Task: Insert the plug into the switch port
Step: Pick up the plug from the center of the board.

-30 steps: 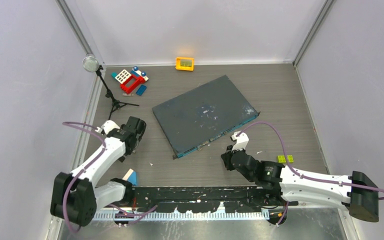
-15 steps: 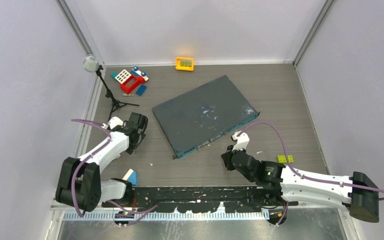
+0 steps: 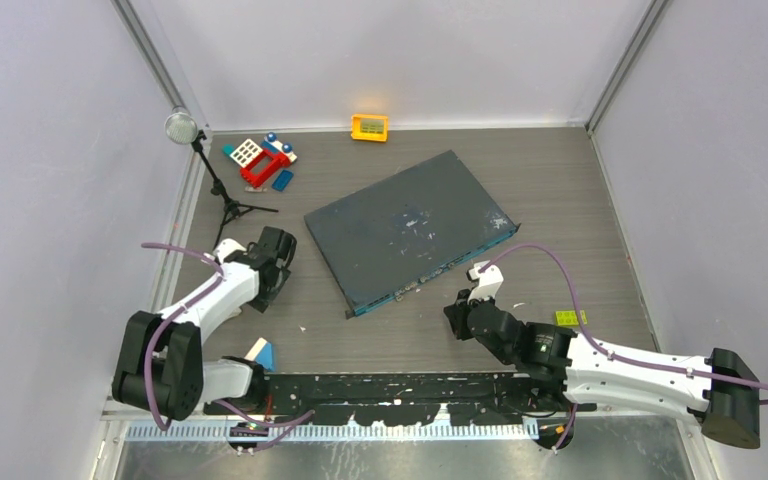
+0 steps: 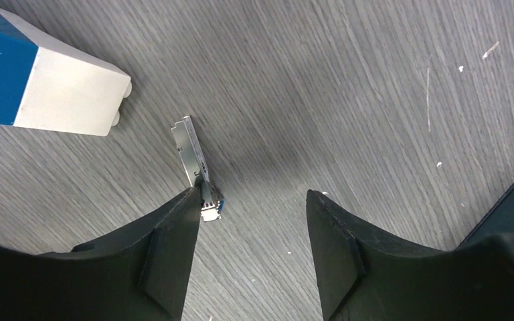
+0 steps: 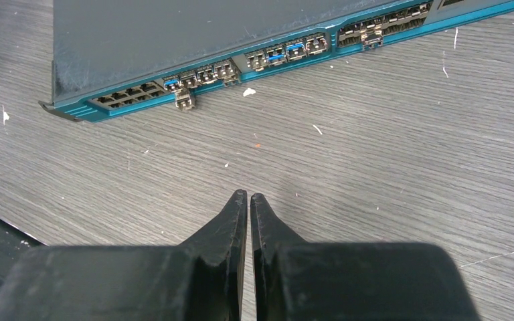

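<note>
**Pick-up stage; plug not yet grasped.** The left gripper [image 4: 254, 200] hovers over the grey wood-grain table [image 4: 348, 80], its black wedge-shaped fingers spread with nothing between them. The plug [image 4: 196, 160] is a slim silver metal module with a blue tab at its near end. It lies flat on the table with that end at the tip of one finger, off-centre to the gap. The next move probably calls for a sideways shift to straddle the plug, then closing across its narrow sides. The right gripper [image 5: 248, 197], fingers pressed together and empty, faces the switch ports [image 5: 204, 75], small sockets along the teal front face of the flat, scuffed dark-grey switch [image 5: 174, 33]. A blue-and-white block [image 4: 60, 93] lies near the plug.
</note>
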